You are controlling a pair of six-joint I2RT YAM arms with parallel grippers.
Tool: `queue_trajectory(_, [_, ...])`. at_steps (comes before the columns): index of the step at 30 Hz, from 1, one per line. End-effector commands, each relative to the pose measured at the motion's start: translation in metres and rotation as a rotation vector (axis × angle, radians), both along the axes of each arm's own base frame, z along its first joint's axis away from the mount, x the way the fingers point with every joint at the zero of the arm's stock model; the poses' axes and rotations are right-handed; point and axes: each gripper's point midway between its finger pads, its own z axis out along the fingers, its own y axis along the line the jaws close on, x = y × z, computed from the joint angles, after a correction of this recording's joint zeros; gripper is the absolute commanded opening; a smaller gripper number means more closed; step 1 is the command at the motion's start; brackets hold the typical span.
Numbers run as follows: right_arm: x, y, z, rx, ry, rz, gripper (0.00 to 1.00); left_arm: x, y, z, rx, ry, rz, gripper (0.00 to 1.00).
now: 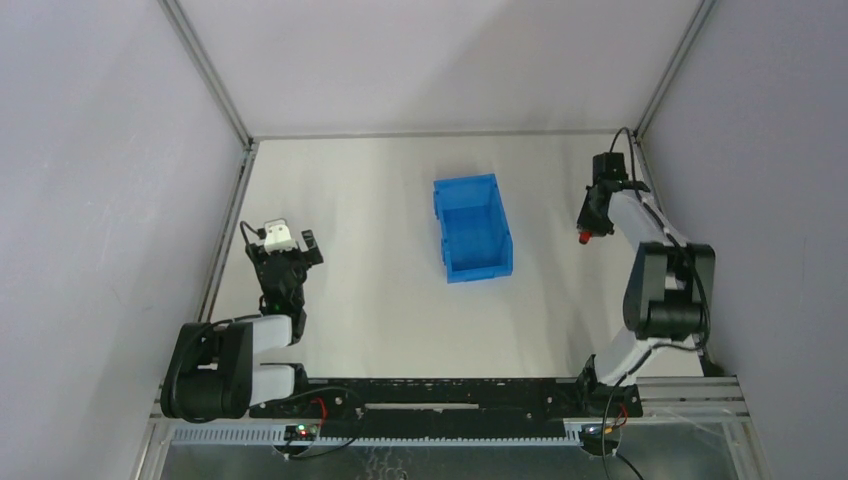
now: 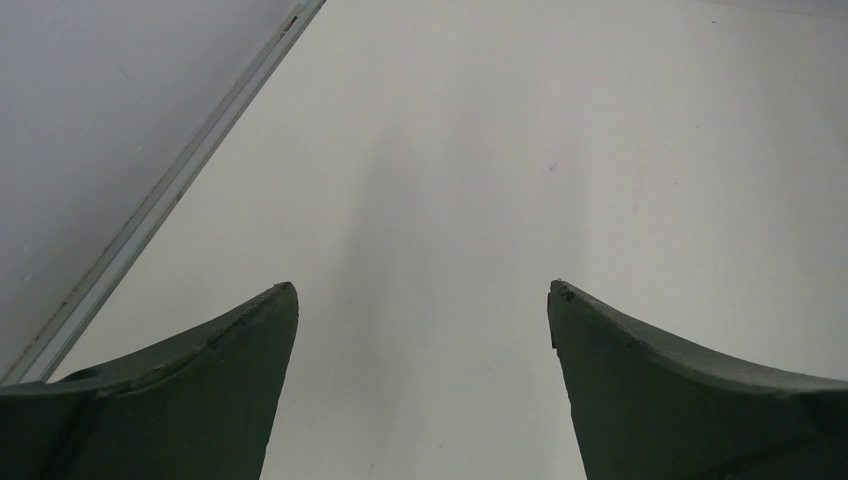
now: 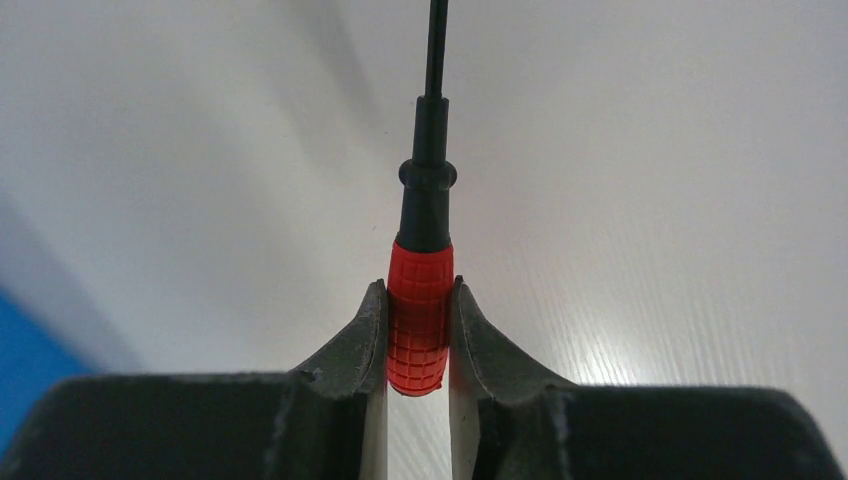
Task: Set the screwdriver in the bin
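**Top view.** Bright, even, diffuse light from overhead. The desk (image 1: 380, 300) is near white and mildly washed out, and the walls are a cool grey-lilac. Shadows beside the bin (image 1: 472, 228) are faint and soft-edged. The arms read as dark masses with pale links (fine detail is too small to tell).

**Left wrist view.** The desk is evenly lit. A broad, pale grey shadow band runs up from between the left jaws. The left jaws are underexposed, nearly black, with fairly clean edges.

**Right wrist view.** The screwdriver (image 3: 420, 320) is in crisp focus, its red handle saturated. A soft shadow lies up and left of the shaft. The desk grain at lower right shows a slight sheen. The blue patch at lower left is blurred. The right jaws are dark and low in detail.
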Motion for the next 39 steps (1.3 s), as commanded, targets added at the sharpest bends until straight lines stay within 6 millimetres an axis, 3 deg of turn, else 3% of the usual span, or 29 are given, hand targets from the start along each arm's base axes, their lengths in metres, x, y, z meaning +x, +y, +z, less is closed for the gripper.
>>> queue_trajectory(1, [-0.002, 0.004, 0.084, -0.006, -0.191, 0.042, 0.1, 0.012, 0.001, 0.032, 0.008, -0.106, -0.005, 1.0])
queue_trajectory(5, [-0.017, 0.019, 0.131, 0.022, -0.267, 0.085, 0.1, 0.013, 0.001, 0.033, 0.008, -0.108, -0.005, 1.0])
queue_trajectory(9, [-0.029, 0.048, 0.17, 0.074, -0.336, 0.165, 0.11, 0.012, 0.001, 0.032, 0.008, -0.106, -0.005, 1.0])
queue_trajectory(13, [-0.037, 0.117, 0.202, 0.239, -0.412, 0.356, 0.12, 0.012, 0.001, 0.033, 0.008, -0.107, -0.005, 1.0])
queue_trajectory(16, [-0.044, 0.17, 0.206, 0.345, -0.415, 0.513, 0.12, 0.012, 0.001, 0.032, 0.008, -0.106, -0.005, 1.0])
queue_trajectory(20, [-0.041, 0.223, 0.189, 0.361, -0.38, 0.647, 0.12, 0.012, 0.001, 0.032, 0.008, -0.106, -0.005, 1.0])
queue_trajectory(25, [-0.026, 0.255, 0.15, 0.291, -0.318, 0.682, 0.12, 0.013, 0.001, 0.033, 0.008, -0.108, -0.005, 1.0])
queue_trajectory(31, [-0.018, 0.273, 0.09, 0.163, -0.253, 0.768, 0.12, 0.013, 0.001, 0.033, 0.008, -0.107, -0.005, 1.0])
queue_trajectory(39, [0.001, 0.263, 0.031, 0.049, -0.174, 0.813, 0.2, 0.012, 0.001, 0.033, 0.008, -0.107, -0.005, 1.0])
